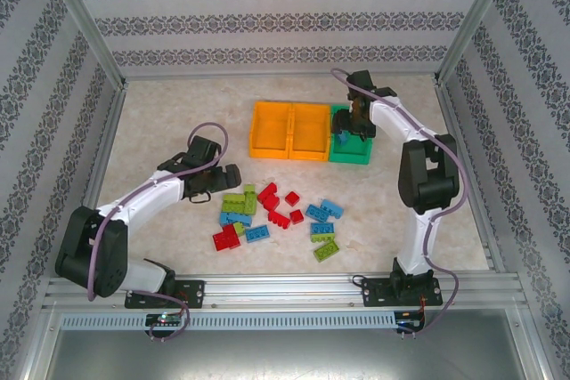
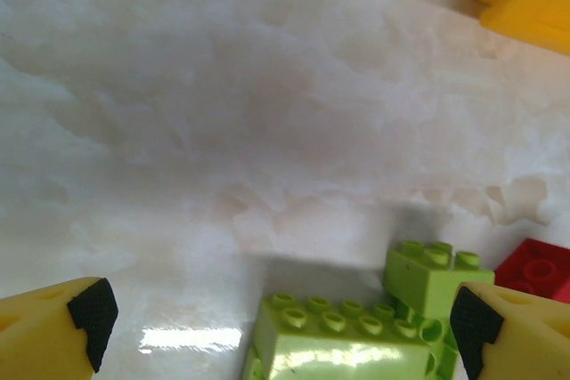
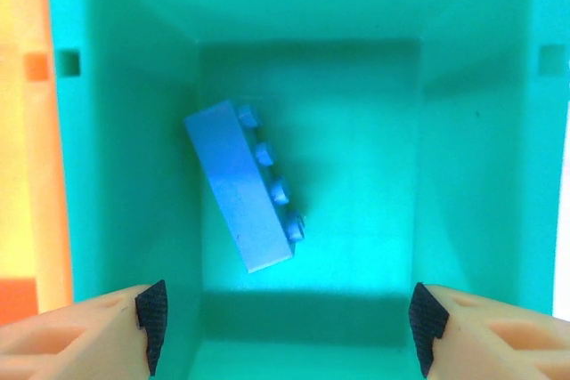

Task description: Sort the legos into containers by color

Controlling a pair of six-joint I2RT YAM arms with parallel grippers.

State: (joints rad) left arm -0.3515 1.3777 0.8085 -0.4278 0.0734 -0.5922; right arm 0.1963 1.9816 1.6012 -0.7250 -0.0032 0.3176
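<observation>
The legos (image 1: 276, 209) are barely sorted. The right gripper (image 3: 289, 327) holds nothing between its widely parted fingers. Directly below them one blue brick (image 3: 242, 189) lies tipped on its side on the floor of the green bin (image 3: 134, 86), clear of the pads. The left gripper (image 2: 285, 318) also stands wide, low over the table (image 2: 223, 113). A lime brick (image 2: 338, 344) sits on the table below and beyond its fingertips, and a red one (image 2: 539, 273) lies just beside. Further out, the loose pile of red, blue and lime pieces lies mid-table near the bins, and the two orange bins (image 1: 267, 150) look bare from above. I judge one brick done and nearly all the sorting left.
</observation>
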